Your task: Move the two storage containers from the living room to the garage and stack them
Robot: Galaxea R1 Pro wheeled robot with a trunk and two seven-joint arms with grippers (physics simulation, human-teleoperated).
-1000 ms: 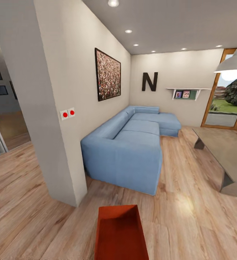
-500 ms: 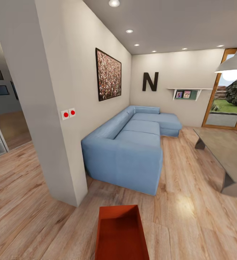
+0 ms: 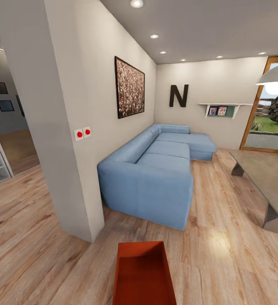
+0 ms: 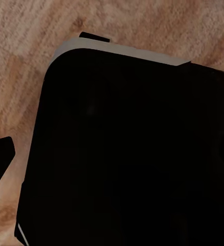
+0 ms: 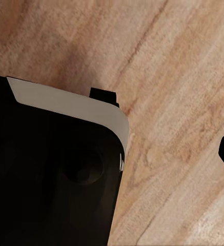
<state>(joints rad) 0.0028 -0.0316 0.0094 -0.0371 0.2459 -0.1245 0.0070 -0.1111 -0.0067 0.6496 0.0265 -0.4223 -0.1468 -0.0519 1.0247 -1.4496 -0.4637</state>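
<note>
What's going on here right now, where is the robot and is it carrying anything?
The robot is in the living room, on the light wood-plank floor, facing the blue sectional sofa and a wall corner. One orange-red storage container sits open at the bottom of the head view, right in front of the robot, empty inside. No claw is seen on it, so whether it is being held cannot be told. Both wrist cameras look down at the wood planks past a dark part of the robot. The garage is not reached yet.

Bright, even lighting, wide-angle edge stretch
</note>
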